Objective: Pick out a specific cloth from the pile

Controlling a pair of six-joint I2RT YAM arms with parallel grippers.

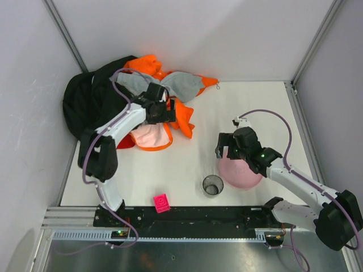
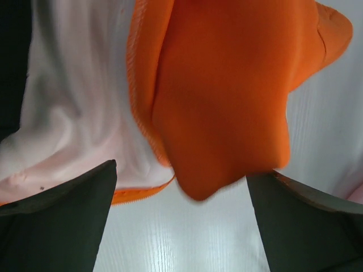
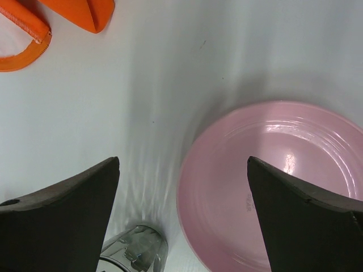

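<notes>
From above, one pile [image 1: 142, 63] of garments is lying at the far left corner of the tabletop [image 1: 187, 164]. It is showing one big black garment [image 1: 85, 102], one grey garment [image 1: 178, 85] and one pale pink cloth [image 1: 148, 136]. Orange fabric [image 1: 182, 120] is showing in several places, so how many orange garments there are cannot be told. One small red cloth [image 1: 125, 143] is peeking out at the pile's near edge, just beside the pale pink cloth and partly under the left forearm. Of the two arms, the left one is reaching over the pile, with the left end effector [image 1: 164, 113] spread wide above the orange and pink fabric and gripping nothing. The right end effector [image 1: 226, 152] is hanging spread and empty over the far rim of one pink plate [image 1: 244, 175] on the right half of the tabletop. One clear glass [image 1: 213, 185] is standing just left of the plate, and one magenta block [image 1: 162, 202] is sitting near the near edge. In the left wrist view, two dark fingers [image 2: 57, 221] are standing well apart, framing an orange fold, with the pale pink cloth to its left; no red cloth is showing here. In the right wrist view, two fingers [image 3: 306, 221] are likewise standing apart over the plate's rim. The plate is lying at the right, the glass at the bottom edge, and two orange scraps in the top left corner.
</notes>
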